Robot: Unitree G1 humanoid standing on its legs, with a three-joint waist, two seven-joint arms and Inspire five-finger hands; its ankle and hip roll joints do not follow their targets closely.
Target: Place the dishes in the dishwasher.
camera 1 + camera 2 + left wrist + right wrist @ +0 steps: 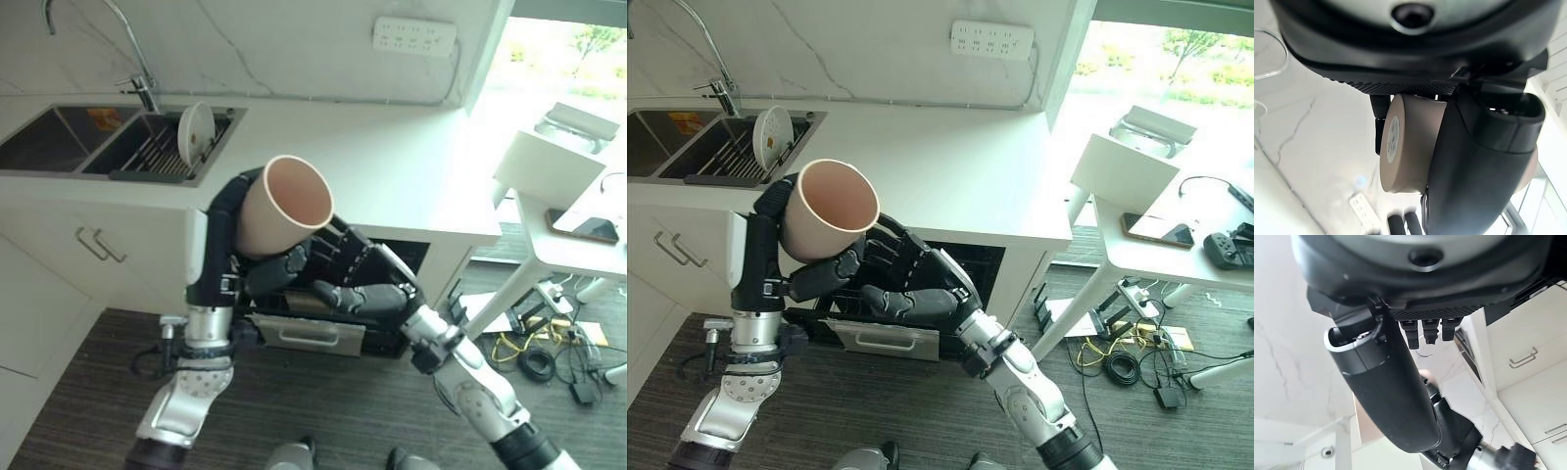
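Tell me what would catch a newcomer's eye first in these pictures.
The pale beige cup comes first, held up in the left hand in front of the counter with its open mouth tipped toward the camera. The right hand sits just beside and below it, fingers extended. Behind them the dishwasher stands open under the white countertop, and a white plate stands upright in the sink rack.

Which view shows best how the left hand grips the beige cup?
The left wrist view: the left hand wraps thumb and fingers round the beige round cup from close up. Both eye views show the cup's open mouth and the fingers behind it; the right wrist view barely shows it.
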